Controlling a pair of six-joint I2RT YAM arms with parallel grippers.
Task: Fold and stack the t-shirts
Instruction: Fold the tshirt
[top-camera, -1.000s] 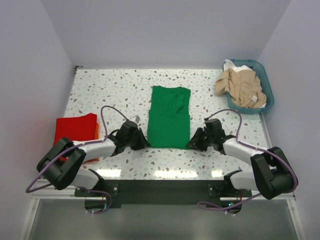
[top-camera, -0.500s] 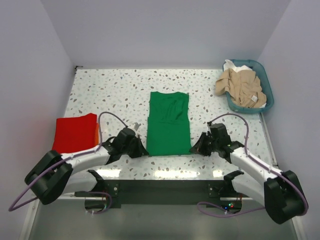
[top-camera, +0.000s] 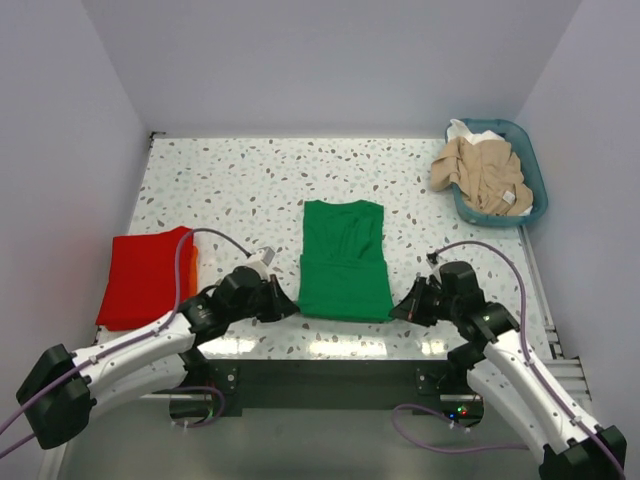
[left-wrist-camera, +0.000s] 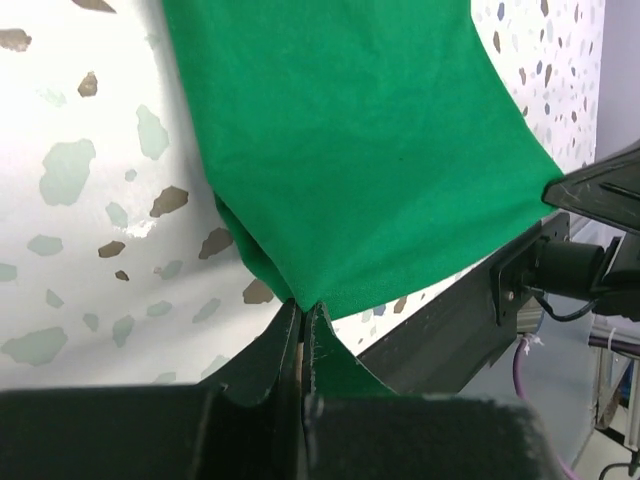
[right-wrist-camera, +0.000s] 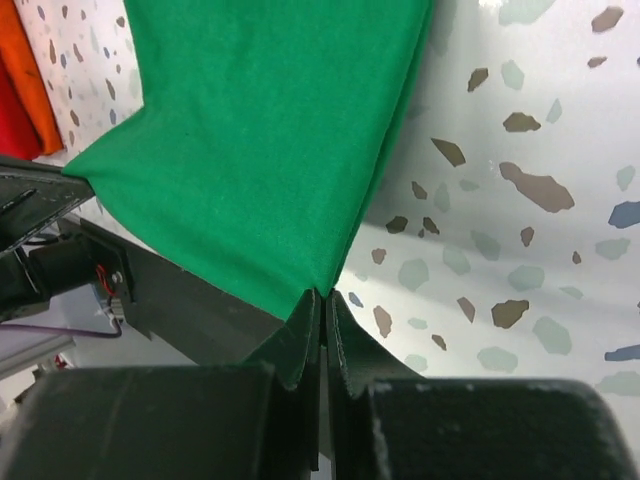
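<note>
Top external: red shirt (top-camera: 145, 278), basket (top-camera: 537, 182) flank green shirt (top-camera: 343, 265).

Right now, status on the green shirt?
Left pincer shut on green t-shirt, near-left corner. Right pincer shut on near-right corner. Nothing in the way; red t-shirt well left.

Centre: flat shirt (top-camera: 343, 262); left: folded shirt (top-camera: 148, 275); far right corner: basket (top-camera: 538, 178) (crumpled shirts (top-camera: 485, 170) inside).
</note>
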